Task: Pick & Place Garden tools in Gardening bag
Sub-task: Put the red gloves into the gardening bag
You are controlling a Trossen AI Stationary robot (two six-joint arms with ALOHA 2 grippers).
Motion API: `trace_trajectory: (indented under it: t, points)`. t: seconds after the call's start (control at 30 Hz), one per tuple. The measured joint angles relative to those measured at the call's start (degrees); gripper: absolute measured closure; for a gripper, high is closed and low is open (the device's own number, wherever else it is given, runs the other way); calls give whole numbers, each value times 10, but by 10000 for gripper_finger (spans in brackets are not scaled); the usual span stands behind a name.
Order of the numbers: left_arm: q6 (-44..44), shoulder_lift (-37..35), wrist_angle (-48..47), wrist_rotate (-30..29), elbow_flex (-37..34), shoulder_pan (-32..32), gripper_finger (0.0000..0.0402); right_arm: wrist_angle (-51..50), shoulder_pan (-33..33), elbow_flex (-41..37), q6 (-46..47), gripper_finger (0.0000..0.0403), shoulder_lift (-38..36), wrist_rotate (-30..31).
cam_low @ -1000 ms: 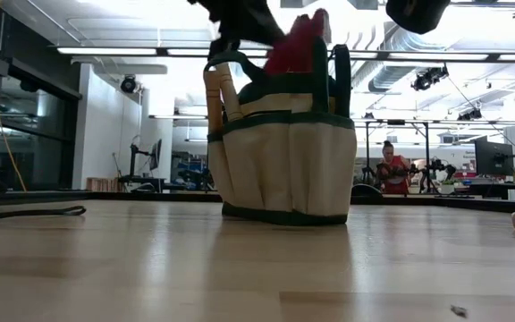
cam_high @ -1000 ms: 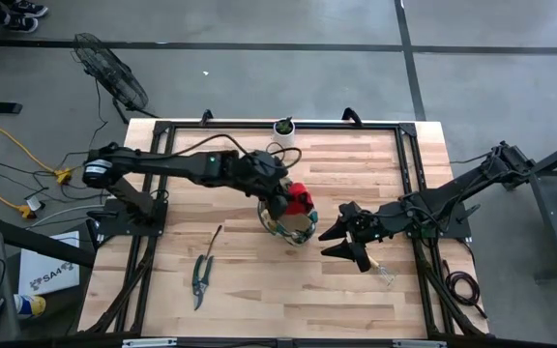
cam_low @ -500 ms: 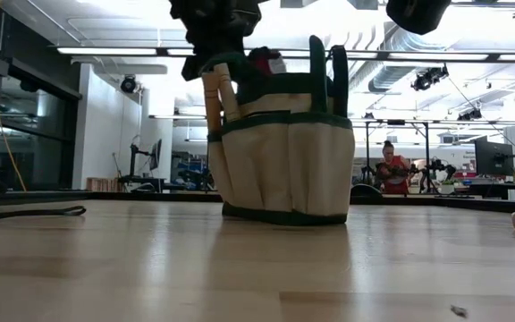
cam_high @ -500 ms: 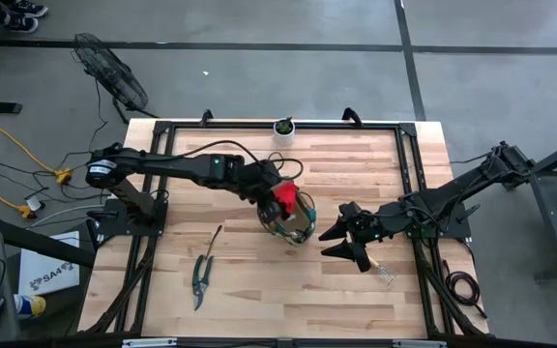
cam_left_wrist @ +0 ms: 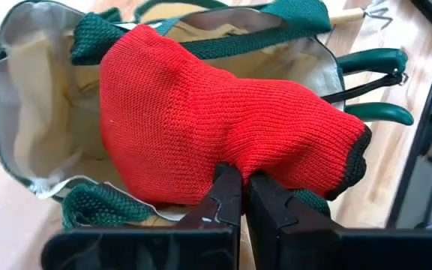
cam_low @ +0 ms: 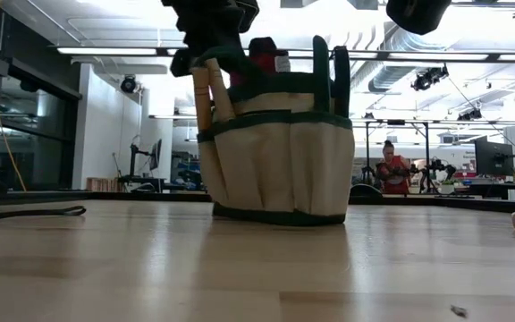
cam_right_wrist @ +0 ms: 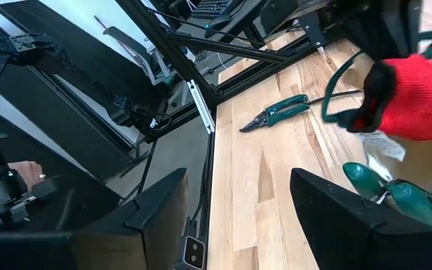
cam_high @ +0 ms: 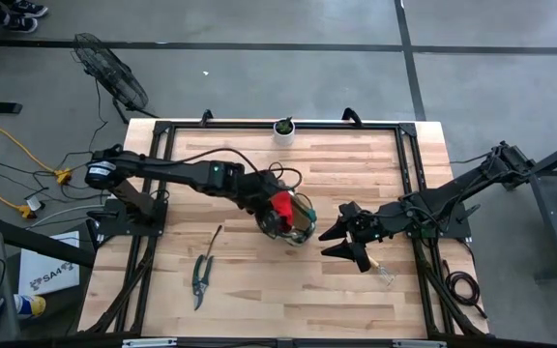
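While the high view gives only a red patch at the middle of the frame, the left wrist view shows it as a red knitted glove (cam_left_wrist: 216, 127), its black-edged cuff toward the right of the frame, with the left gripper (cam_left_wrist: 240, 196) clamped on its lower edge, fingers pressed together on the fabric. The glove lies over the open mouth of the gardening bag (cam_left_wrist: 21, 112), whose tan lining and green handles show in the upper left of that view. Green-handled tools (cam_left_wrist: 370, 82) sit at the bag's side, at the right of the frame.

In the low view the bag (cam_low: 275, 152) stands on the table (cam_low: 240, 268) at centre frame, leaning slightly, with two wooden handles (cam_low: 207, 89) rising from a side pocket at its left and the red glove (cam_low: 262, 55) just above its rim.

In the high view the right gripper (cam_high: 341, 242) hangs just right of the bag (cam_high: 293, 220), fingers spread apart and holding nothing. Pruning shears (cam_high: 201, 277) lie on the table in the lower left, well apart from the bag; the right wrist view shows them (cam_right_wrist: 280, 112) beyond the glove. A small white pot (cam_high: 284, 128) stands at the table's top edge. A person (cam_low: 388, 168) shows in the room behind.
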Motion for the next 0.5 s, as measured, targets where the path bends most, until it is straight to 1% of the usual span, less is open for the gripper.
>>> trace_trajectory:
  t: [0.23, 0.33, 0.5]
  points:
    - [-113, 0, -1, -2, 0, -29, 401, -2, 0, 0, -1, 176, 0, 2]
    - [-162, 0, 8, -1, 0, -45, 401, -12, 0, 0, -2, 176, 0, 12]
    - [-236, 0, 39, -24, 0, -75, 401, -25, 0, 0, -2, 176, 0, 22]
